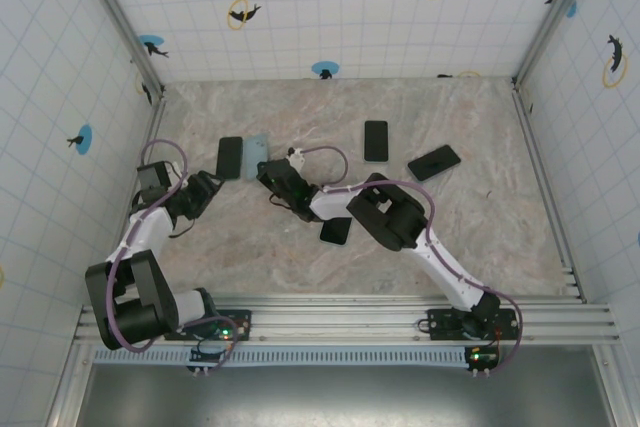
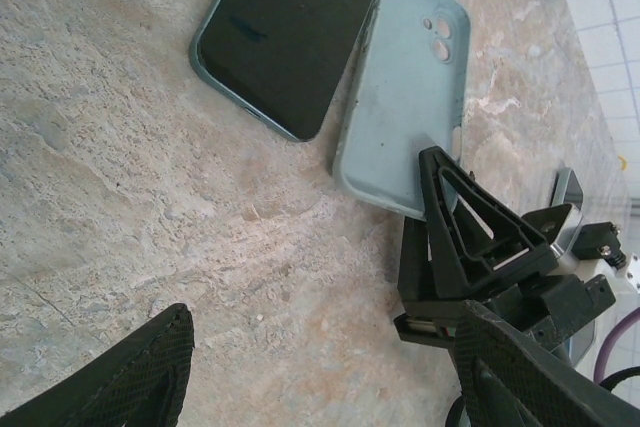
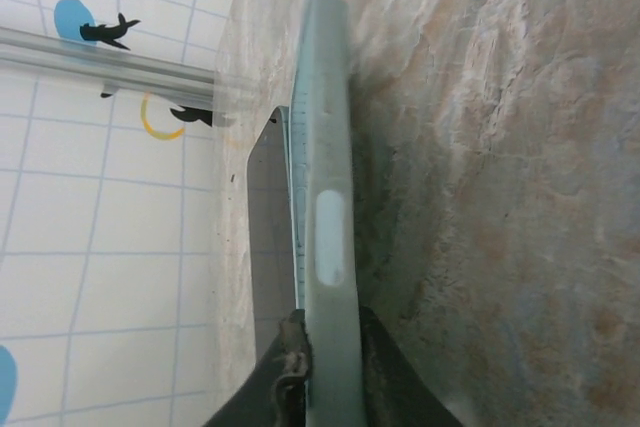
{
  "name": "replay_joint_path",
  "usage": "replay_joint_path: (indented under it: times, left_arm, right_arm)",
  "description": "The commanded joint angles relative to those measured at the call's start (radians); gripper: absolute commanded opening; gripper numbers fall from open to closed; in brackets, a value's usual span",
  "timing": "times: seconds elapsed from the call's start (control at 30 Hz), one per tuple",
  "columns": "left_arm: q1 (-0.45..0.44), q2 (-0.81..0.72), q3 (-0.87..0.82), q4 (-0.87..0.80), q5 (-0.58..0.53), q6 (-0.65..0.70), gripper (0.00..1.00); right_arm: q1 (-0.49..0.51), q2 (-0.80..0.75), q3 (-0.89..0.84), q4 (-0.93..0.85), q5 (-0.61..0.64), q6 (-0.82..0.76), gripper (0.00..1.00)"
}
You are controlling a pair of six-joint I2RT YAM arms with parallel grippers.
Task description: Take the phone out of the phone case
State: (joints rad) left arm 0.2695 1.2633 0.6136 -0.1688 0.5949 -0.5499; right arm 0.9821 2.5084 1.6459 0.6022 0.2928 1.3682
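The dark phone (image 1: pixel 230 157) lies flat on the table, screen up, out of its case. The pale blue-green phone case (image 1: pixel 257 155) rests right beside it, its right side tipped up a little. In the left wrist view the phone (image 2: pixel 290 32) and the case (image 2: pixel 405 97) lie side by side, camera cut-outs showing. My right gripper (image 1: pixel 272 175) is shut on the case's near edge; the right wrist view shows the case (image 3: pixel 325 147) edge-on, pinched between the fingers of that gripper (image 3: pixel 333 332). My left gripper (image 2: pixel 335 367) stands open over bare table, just short of the phone.
Three other dark phones lie about: one at the back (image 1: pixel 376 140), one angled at the right (image 1: pixel 434 162), one under the right arm (image 1: pixel 336 230). Tiled walls close in the table (image 1: pixel 480 237) on three sides.
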Motion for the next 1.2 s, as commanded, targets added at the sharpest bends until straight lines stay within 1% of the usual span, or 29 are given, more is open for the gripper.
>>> replay_joint_path:
  times: [0.0, 0.03, 0.2, 0.33, 0.43, 0.5, 0.6, 0.83, 0.93, 1.0, 1.17]
  left_arm:
    - [0.005, -0.004, -0.006, -0.008, 0.025, 0.010, 0.70]
    - [0.005, -0.003, -0.006, -0.007, 0.026, 0.010, 0.70]
    - [0.005, 0.002, 0.000, -0.008, 0.029, 0.011, 0.70]
    - [0.005, 0.008, 0.001, -0.006, 0.032, 0.013, 0.70]
    - [0.004, 0.014, 0.001, -0.004, 0.035, 0.013, 0.70]
    - [0.004, 0.016, 0.002, -0.003, 0.036, 0.011, 0.70]
    - [0.002, 0.022, 0.002, -0.001, 0.036, 0.012, 0.70]
    - [-0.008, 0.027, 0.009, 0.000, 0.035, 0.011, 0.70]
    - [-0.011, 0.023, 0.015, -0.006, 0.036, 0.013, 0.70]
    - [-0.018, 0.015, 0.016, -0.011, 0.036, 0.017, 0.70]
    - [-0.053, -0.016, 0.021, -0.025, 0.020, 0.018, 0.70]
  right_arm:
    - [0.009, 0.018, 0.040, 0.028, 0.006, -0.043, 0.24]
    - [0.009, 0.012, 0.041, 0.015, 0.007, -0.063, 0.27]
    - [0.009, -0.025, 0.032, -0.036, 0.017, -0.167, 0.36]
    - [0.016, -0.062, 0.052, -0.132, 0.051, -0.287, 0.40]
    - [0.018, -0.087, 0.062, -0.183, 0.073, -0.359, 0.46]
    - [0.020, -0.097, 0.069, -0.216, 0.082, -0.398, 0.49]
    - [0.020, -0.110, 0.068, -0.242, 0.080, -0.438, 0.51]
    - [0.011, -0.122, 0.069, -0.253, 0.021, -0.464, 0.54]
    - [-0.002, -0.152, 0.050, -0.262, -0.002, -0.494, 0.56]
    - [-0.014, -0.196, 0.013, -0.250, -0.033, -0.536, 0.60]
    - [-0.039, -0.343, -0.116, -0.267, -0.101, -0.644, 0.77]
